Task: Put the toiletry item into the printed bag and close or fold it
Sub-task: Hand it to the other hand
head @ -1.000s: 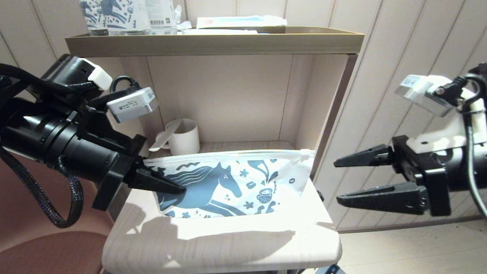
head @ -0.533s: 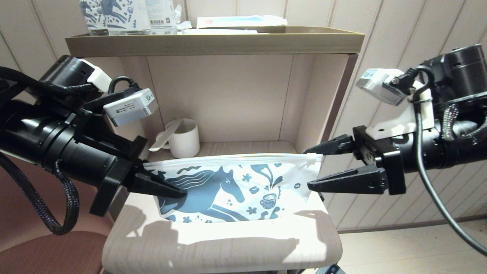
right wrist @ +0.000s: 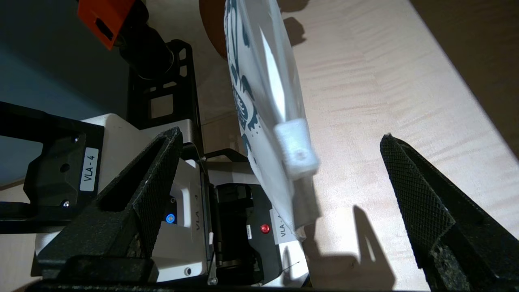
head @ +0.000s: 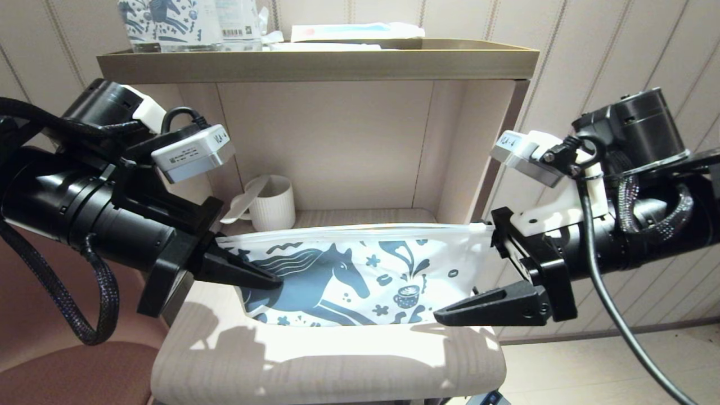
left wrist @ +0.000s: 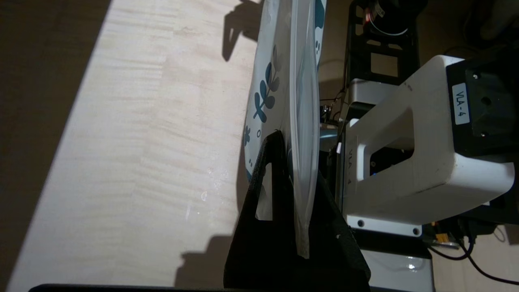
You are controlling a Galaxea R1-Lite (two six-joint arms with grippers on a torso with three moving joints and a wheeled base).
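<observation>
Black arms (head: 84, 214), braided cables (head: 67, 304)

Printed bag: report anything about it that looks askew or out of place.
The printed bag is not lying flat: the left tool, shut on its end, holds it on edge above the shelf. Its slider tab sits between the open right tool's fingers, not gripped. No damage shows.

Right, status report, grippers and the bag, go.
Left gripper shut on printed bag, holding it up by its end. Right gripper open, straddling the slider tab, not gripping. Toiletry item in the mug behind. Nothing blocking.
</observation>
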